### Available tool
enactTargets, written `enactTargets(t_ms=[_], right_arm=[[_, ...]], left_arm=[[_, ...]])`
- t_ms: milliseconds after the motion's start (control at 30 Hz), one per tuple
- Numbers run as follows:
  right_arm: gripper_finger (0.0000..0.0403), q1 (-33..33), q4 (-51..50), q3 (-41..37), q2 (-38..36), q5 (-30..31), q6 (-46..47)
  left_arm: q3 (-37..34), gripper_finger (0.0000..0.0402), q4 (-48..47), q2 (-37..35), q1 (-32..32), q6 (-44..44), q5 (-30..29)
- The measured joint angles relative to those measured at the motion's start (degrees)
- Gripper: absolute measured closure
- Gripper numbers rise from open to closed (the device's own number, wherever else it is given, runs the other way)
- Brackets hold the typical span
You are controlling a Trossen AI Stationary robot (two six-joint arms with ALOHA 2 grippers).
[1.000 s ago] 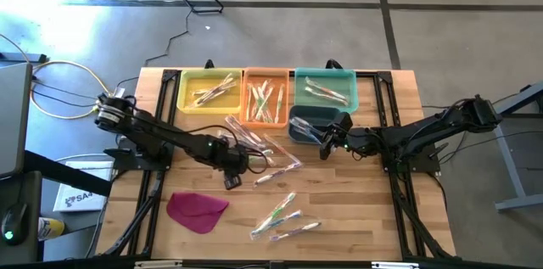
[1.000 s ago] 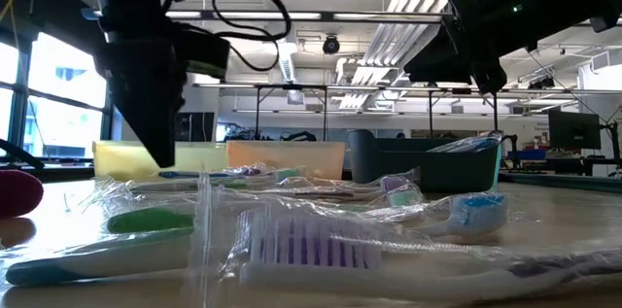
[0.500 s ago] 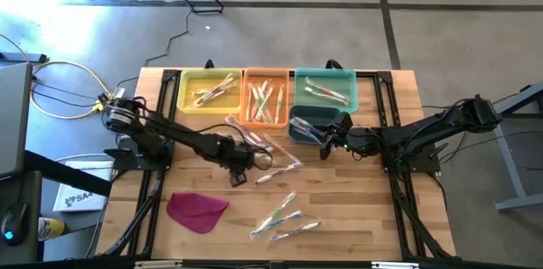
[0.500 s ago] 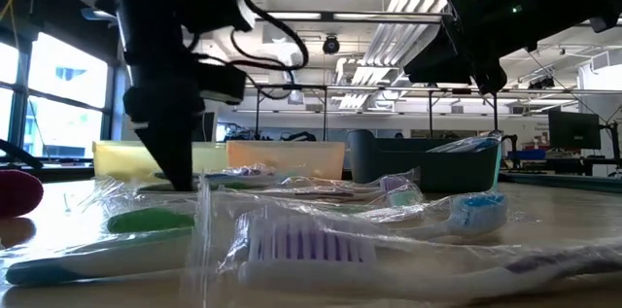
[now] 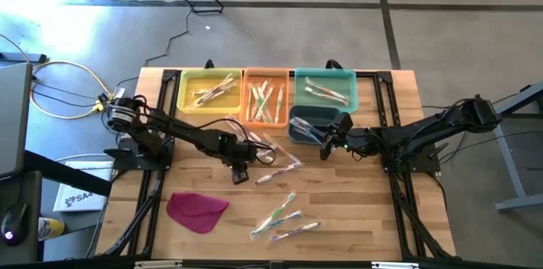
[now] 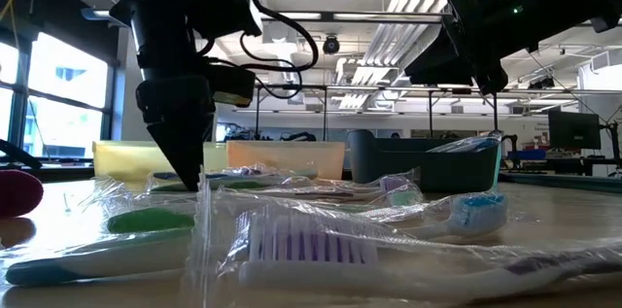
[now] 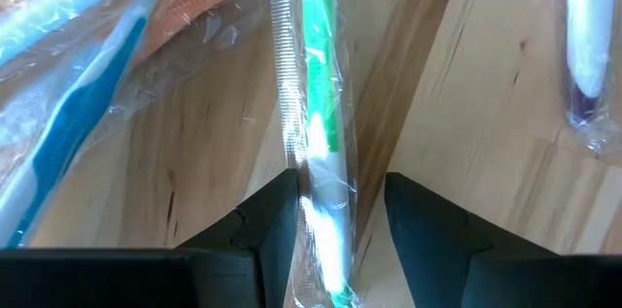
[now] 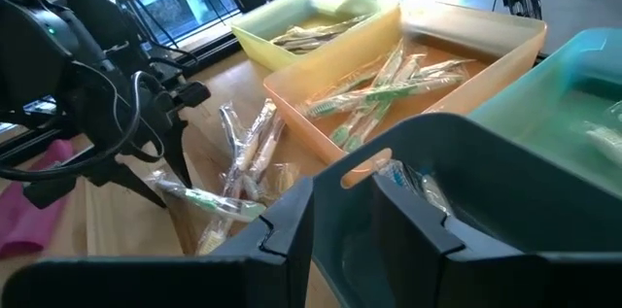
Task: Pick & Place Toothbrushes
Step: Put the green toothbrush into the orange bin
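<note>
Left hand (image 5: 238, 173) low over the wooden slatted table (image 5: 356, 210), fingers (image 7: 272, 221) parted and straddling a green-handled toothbrush in clear glossy wrapper (image 7: 319, 123); not yet clenched, wrapper between the fingers, contact not certain. Just beside it, a loose heap of wrapped toothbrushes (image 5: 263, 150) with blue, orange and white handles, near the table's middle. Right hand (image 5: 326, 143) held above the dark teal-grey plastic bin (image 5: 302, 125), fingers partly apart; a wrapped brush visible close to them inside the bin, but grip or release cannot be told from these views. Behind, a row of three shallow bins along the far edge: yellow bin (image 5: 188, 92), orange bin (image 5: 251, 75) and teal-green bin (image 5: 297, 78), each already holding several wrapped brushes. Toward the near edge, a second small cluster of wrapped toothbrushes (image 5: 284, 216), well apart from both hands. Flat magenta cloth-like piece (image 5: 197, 210) at the near left, untouched. Judged progress: roughly halfway, perhaps a little more; bins partly filled, centre heap and near cluster left to clear. Step in hand, as judged: closing on the green brush.
</note>
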Motion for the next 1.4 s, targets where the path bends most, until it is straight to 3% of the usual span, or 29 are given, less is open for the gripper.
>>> enactTargets(t_ms=[233, 700, 1033, 1400], right_arm=[[0.0306, 0.0, 0.0, 0.0, 0.0, 0.0, 0.0], [0.0306, 0.0, 0.0, 0.0, 0.0, 0.0, 0.0], [0.0306, 0.0, 0.0, 0.0, 0.0, 0.0, 0.0], [0.0306, 0.0, 0.0, 0.0, 0.0, 0.0, 0.0]], left_arm=[[0.0, 0.0258, -0.1, 0.0, 0.0, 0.0, 0.7], [-0.1, 0.0388, 0.0, -0.1, 0.0, -0.1, 3.2], [0.1, 0.0374, -1.8, -0.2, -0.1, 0.5, 4.0], [8.4, 0.0382, -18.7, 0.0, -0.1, 4.9, -0.5]])
